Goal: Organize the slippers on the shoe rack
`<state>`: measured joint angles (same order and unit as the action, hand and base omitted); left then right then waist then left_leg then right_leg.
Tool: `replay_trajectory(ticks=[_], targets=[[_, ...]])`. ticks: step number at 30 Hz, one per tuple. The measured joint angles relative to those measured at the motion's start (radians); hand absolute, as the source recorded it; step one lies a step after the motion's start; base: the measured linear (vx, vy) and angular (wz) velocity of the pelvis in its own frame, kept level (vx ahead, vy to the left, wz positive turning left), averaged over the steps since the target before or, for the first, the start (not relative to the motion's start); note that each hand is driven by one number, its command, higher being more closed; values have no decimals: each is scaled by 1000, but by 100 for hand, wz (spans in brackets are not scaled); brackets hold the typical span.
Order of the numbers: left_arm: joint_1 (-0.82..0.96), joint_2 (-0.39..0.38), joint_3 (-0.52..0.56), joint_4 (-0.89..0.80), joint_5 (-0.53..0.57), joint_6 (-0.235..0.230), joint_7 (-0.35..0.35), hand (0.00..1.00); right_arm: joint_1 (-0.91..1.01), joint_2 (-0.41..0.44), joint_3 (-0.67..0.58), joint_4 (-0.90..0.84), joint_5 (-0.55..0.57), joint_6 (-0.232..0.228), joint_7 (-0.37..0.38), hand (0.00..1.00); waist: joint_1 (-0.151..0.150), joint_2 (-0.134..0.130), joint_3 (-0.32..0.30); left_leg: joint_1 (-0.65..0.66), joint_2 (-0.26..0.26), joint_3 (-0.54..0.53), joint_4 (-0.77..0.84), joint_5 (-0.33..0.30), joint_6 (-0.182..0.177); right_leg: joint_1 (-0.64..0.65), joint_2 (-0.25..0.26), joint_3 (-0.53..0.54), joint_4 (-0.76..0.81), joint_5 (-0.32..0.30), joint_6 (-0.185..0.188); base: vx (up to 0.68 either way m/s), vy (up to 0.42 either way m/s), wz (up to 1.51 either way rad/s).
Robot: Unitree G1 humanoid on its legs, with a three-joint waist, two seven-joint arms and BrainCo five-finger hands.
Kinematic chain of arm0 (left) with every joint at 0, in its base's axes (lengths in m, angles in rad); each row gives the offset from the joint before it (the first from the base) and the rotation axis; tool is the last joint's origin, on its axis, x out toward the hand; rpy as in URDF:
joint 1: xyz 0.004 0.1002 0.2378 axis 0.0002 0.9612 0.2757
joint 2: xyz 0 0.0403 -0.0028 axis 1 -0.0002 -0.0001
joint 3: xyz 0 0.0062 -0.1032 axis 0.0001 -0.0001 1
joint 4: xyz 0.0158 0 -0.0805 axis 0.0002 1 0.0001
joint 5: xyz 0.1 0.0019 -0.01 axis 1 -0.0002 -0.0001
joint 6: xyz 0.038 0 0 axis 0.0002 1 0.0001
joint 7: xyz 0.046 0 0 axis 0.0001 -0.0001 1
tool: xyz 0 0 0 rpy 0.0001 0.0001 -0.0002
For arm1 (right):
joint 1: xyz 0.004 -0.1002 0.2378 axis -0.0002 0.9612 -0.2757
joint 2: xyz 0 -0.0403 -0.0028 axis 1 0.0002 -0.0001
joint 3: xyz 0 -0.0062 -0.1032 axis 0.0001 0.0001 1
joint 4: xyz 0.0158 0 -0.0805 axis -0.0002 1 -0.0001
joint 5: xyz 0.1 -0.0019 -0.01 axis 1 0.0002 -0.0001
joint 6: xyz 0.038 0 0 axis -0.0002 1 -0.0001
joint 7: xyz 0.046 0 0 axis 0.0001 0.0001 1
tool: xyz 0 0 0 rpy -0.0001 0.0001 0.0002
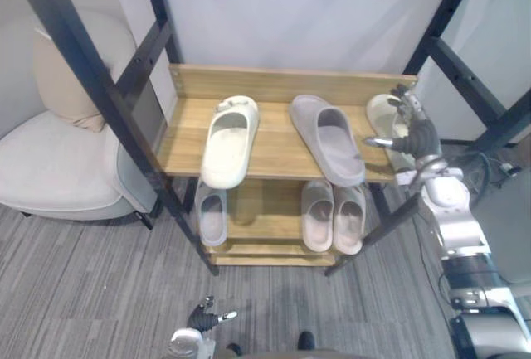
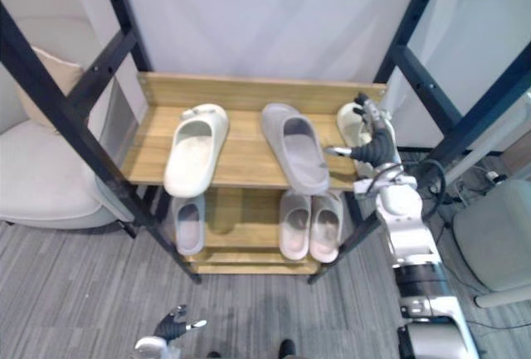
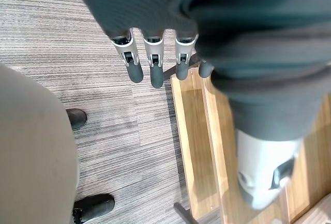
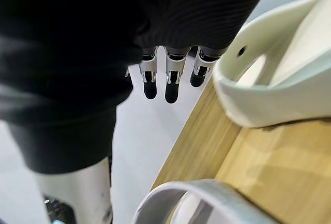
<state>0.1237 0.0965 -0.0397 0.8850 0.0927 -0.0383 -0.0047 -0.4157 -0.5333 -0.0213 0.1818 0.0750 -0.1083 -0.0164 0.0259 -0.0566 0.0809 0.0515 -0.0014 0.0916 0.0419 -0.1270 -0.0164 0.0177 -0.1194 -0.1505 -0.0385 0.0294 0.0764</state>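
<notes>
You have the right hand [image 1: 417,133] raised at the right end of the shoe rack [image 1: 274,147], just beside a cream slipper [image 1: 380,114] that lies at that end of the top shelf. In the right wrist view its fingers [image 4: 172,84] are stretched out and grasp nothing. Its thumb reaches across toward the slipper, and you cannot tell whether it touches. On the same shelf a grey slipper [image 1: 328,139] lies in the middle and a second cream slipper [image 1: 228,142] to the left, its front hanging over the near edge. On the lower shelf sit another grey slipper [image 1: 211,214] on the left and a pair of pale pink slippers [image 1: 318,210] side by side on the right. Your left hand [image 1: 202,319] hangs low over the grey carpet, fingers [image 3: 155,63] relaxed and empty. A pale armchair [image 1: 58,168] stands left of the rack.
</notes>
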Motion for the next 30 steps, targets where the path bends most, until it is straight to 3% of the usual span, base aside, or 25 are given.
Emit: replay_trajectory(ticks=[12, 30], targets=[[4, 6, 0, -38, -16, -6, 0, 0, -121, -5, 74, 85, -48, 19, 15, 0, 33, -11, 27, -14, -8, -20, -1, 8, 12, -5, -7, -16, 0, 20, -2, -20, 1, 5], [4, 7, 2, -71, -38, -2, 1, 0, -168, 24, 27, 158, -189, 77, -26, 0, 36, -6, 76, -18, -11, -33, -6, 19, 16, -4, -10, -37, 0, 29, -3, -13, -4, 1]])
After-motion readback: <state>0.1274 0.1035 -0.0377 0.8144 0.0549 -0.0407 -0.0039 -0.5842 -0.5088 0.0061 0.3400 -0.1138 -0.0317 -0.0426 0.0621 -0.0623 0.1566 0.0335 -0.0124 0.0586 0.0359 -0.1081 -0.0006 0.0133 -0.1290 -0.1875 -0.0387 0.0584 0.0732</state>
